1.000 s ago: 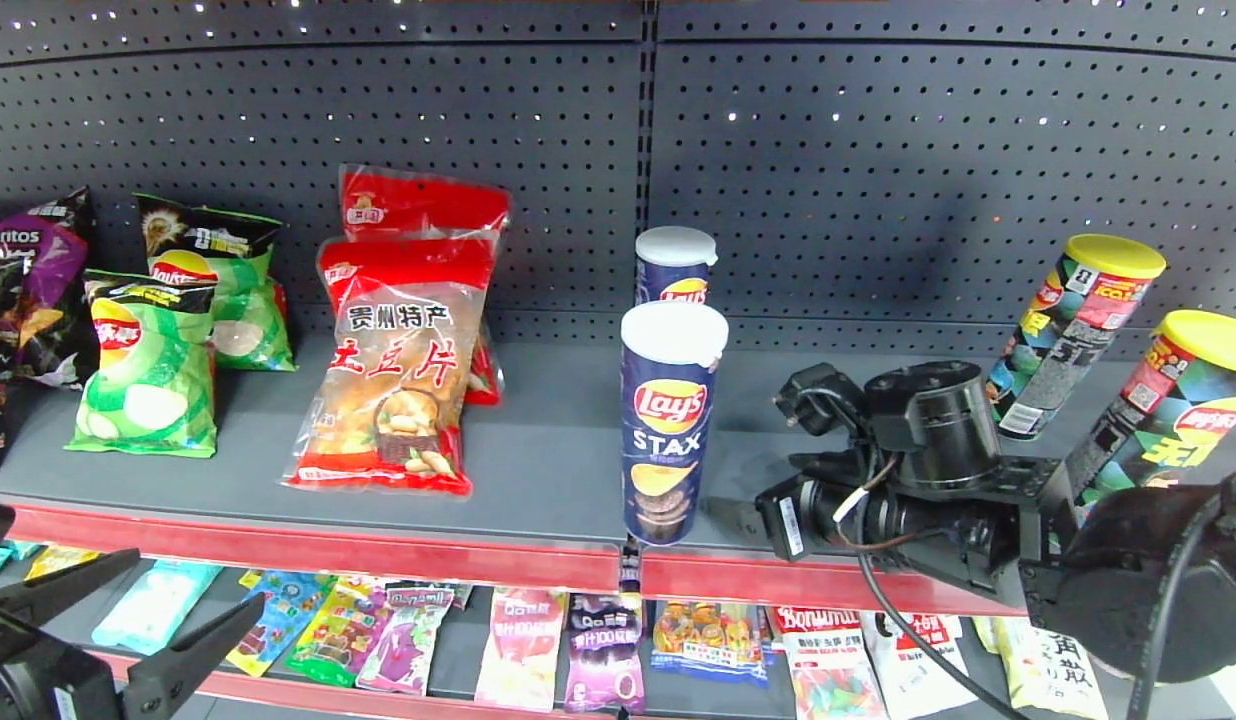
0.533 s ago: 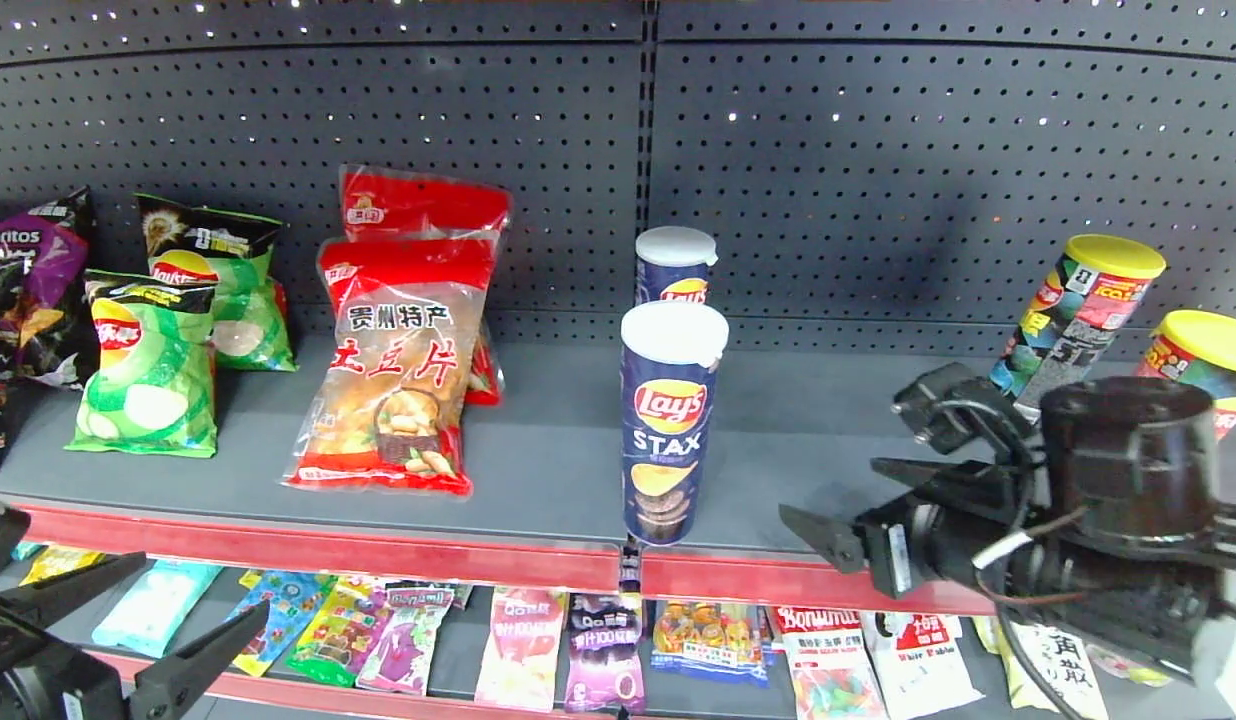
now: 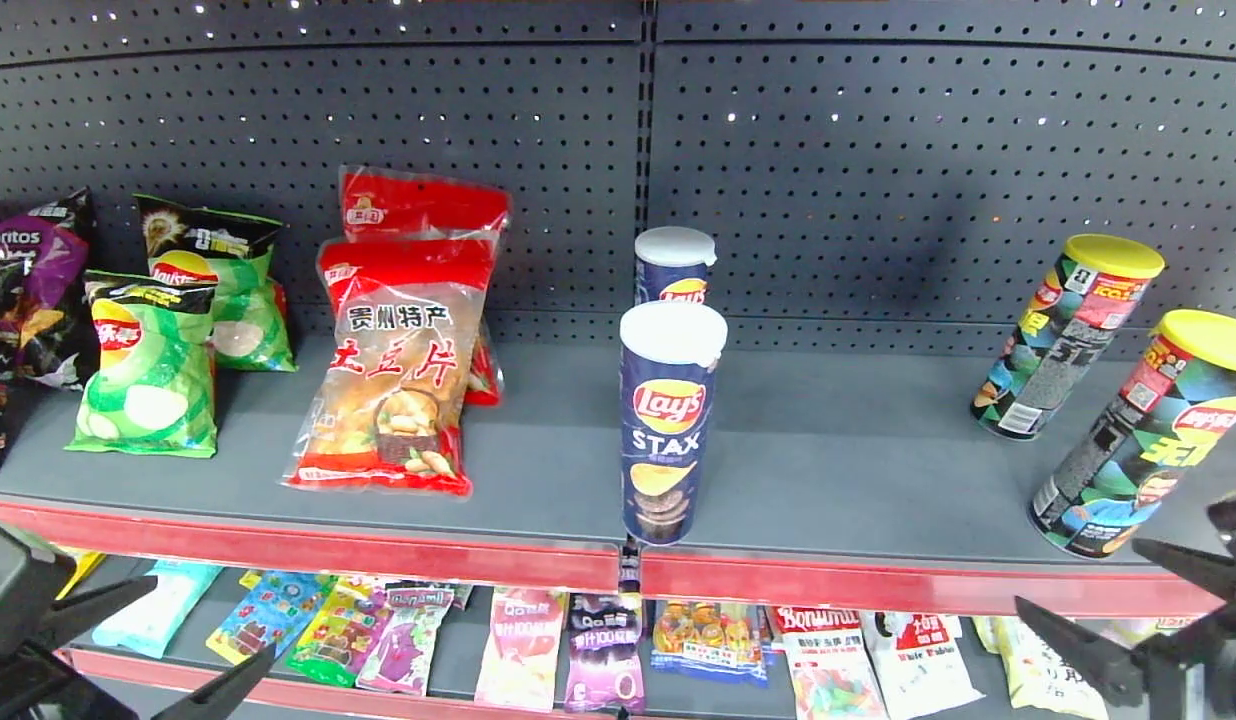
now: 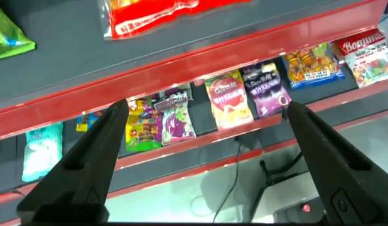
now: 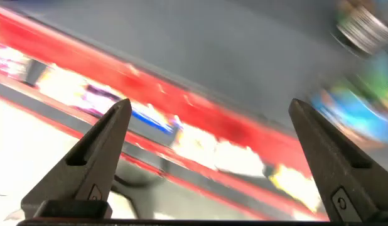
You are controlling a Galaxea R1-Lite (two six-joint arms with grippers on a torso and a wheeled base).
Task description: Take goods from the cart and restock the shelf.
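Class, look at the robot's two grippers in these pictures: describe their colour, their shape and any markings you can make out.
The left gripper and the right gripper look alike. Both are matte black with a slightly grainy surface. Each has two long, flat-sided jaws, wide at the base and tapering to a blunt point. Small round marks sit near the wide ends of the jaws.

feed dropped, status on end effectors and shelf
Left end effector open, empty, low before grey metal shelf. Right end effector open, empty, by front yellow-lidded patterned tube. Tall navy chip can at shelf front, middle.
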